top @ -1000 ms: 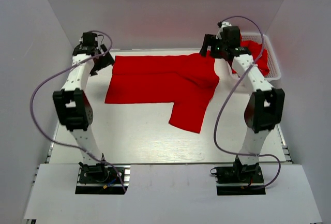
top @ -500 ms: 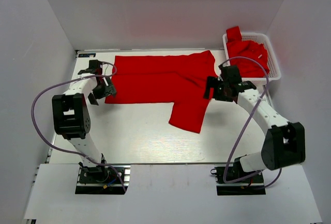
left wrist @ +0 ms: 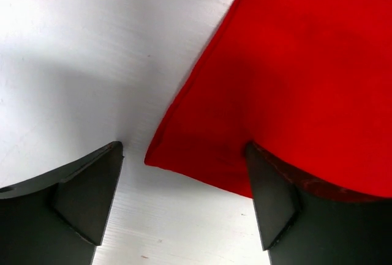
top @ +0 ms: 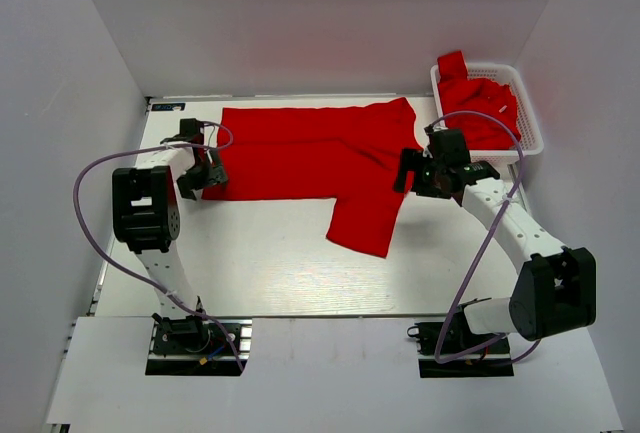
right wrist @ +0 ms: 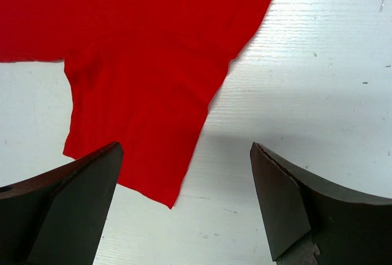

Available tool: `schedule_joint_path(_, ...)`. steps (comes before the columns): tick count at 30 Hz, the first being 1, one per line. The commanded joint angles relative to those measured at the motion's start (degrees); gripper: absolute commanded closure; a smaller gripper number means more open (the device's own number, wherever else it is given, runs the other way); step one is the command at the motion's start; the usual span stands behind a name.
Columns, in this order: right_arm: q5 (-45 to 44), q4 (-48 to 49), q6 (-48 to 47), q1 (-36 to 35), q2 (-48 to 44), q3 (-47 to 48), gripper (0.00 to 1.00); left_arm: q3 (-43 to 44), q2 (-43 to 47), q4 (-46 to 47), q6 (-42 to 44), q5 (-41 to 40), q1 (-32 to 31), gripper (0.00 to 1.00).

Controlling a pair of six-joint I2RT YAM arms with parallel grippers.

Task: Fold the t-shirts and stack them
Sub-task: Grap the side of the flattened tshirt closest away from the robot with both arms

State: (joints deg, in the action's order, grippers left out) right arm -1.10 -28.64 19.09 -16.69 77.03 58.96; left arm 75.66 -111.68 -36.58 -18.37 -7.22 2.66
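A red t-shirt [top: 320,153] lies spread flat across the back of the white table, one sleeve [top: 365,218] reaching toward the front. My left gripper [top: 203,175] is open, low at the shirt's near left corner [left wrist: 177,155]; that corner lies between its fingers [left wrist: 269,197]. My right gripper [top: 412,173] is open just right of the shirt's right side, above the sleeve's edge [right wrist: 184,155] and bare table. More red shirts [top: 480,103] lie crumpled in a white basket.
The white basket [top: 530,128] stands at the back right corner. White walls enclose the table on the left, back and right. Purple cables loop off both arms.
Both arms came down from the back of the table to the shirt's sides. In the last half second the left gripper shifted slightly right onto the corner; the right barely moved.
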Motion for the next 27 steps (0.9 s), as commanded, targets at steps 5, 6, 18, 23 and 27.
schedule_joint_path(5, 0.05, 0.26, 0.33, -0.18, -1.27, -0.25, 0.1, -4.2, -1.35, 4.14, 0.44, 3.09, 0.24, 0.34)
schedule_joint_path(6, -0.04, 0.08, 0.24, -0.19, -1.45, -0.34, 0.1, -4.9, -1.35, 4.67, 0.44, 3.09, 0.24, 0.4)
schedule_joint_path(18, -4.0, -4.49, -2.3, -5.01, -2.41, -1.39, 0.1, -6.58, -0.82, 4.59, 0.44, 5.11, 0.24, 1.0)
schedule_joint_path(23, -3.11, -4.67, 0.32, -9.85, -0.76, -2.79, 0.1, -7.1, 0.32, 4.59, -0.17, 5.11, 0.24, 1.0)
schedule_joint_path(27, -3.02, -3.7, 3.22, -15.55, 0.48, -4.81, 0.1, -7.63, 1.46, 3.97, -1.23, 5.64, -0.37, 1.0)
